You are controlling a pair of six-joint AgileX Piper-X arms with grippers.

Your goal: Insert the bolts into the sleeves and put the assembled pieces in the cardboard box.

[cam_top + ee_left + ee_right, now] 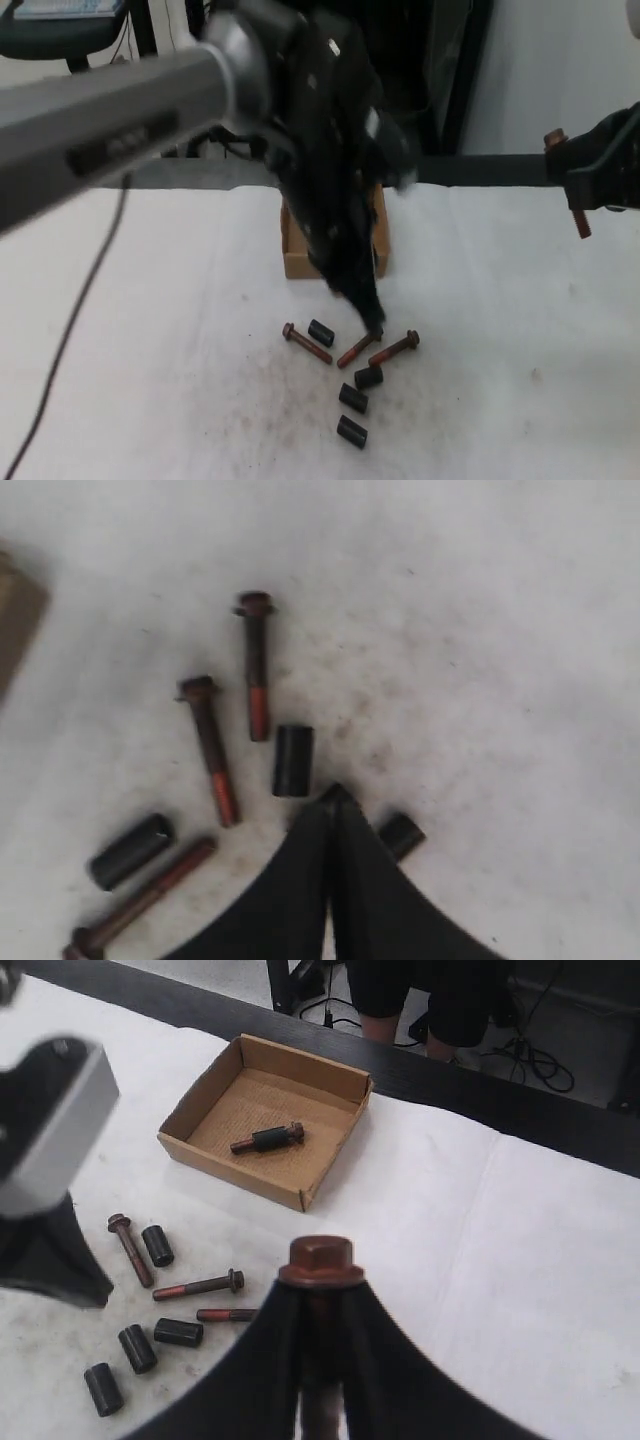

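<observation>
Three rusty bolts (306, 343) and several black sleeves (352, 398) lie loose on the white cloth in front of the cardboard box (294, 262). My left gripper (373, 326) hangs tip-down just over this cluster, fingers pressed together with nothing between them; its tip (335, 798) sits between one sleeve (293, 760) and a second, partly hidden sleeve (401, 834). Two bolts (211, 750) lie beyond. My right gripper (320, 1300) is shut on a bolt (320, 1260) and holds it upright, raised at the bench's right side (578, 200). One assembled piece (268, 1138) lies inside the box (330, 1080).
The left arm's thick grey link (110, 120) crosses the high view and the black gripper below it hides much of the box. A black cable (75, 320) trails over the cloth at left. The bench's dark far edge (560, 1120) runs behind the box. Open cloth lies right of the parts.
</observation>
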